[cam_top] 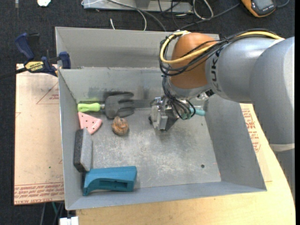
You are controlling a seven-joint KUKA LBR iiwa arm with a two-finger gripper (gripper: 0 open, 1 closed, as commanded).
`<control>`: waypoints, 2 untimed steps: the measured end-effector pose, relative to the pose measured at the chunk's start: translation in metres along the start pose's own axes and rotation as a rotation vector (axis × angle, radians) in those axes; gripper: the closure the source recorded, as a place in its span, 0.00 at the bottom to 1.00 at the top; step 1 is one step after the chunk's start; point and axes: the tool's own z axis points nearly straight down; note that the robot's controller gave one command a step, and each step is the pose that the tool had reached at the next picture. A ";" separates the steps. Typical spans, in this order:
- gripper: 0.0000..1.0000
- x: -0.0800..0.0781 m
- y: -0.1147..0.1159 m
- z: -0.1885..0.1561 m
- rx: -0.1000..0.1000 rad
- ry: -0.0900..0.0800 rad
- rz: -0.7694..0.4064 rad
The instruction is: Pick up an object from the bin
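Lying near the arm [243,69]: green-handled grey tool [117,105], brown lump [121,126].

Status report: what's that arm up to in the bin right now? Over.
Tool at middle of bin, above a teal-handled grey blade. Next nearest: green-handled grey rake and brown lump, both left of it in view. Grey blade between tool and rake.

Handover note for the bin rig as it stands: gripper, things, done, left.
Gripper: low over a teal-handled grey blade, mid-bin; nothing seen held.
Next nearest: brown round lump to its left, green-handled grey rake beyond it.
Left side: pink triangle, dark grey block; blue piece at front.
Done: nothing picked. Left: grasp one thing, lift it out.
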 end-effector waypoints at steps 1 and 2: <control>1.00 -0.001 0.000 -0.007 -0.001 -0.003 0.001; 1.00 -0.001 0.000 -0.015 -0.002 -0.005 0.003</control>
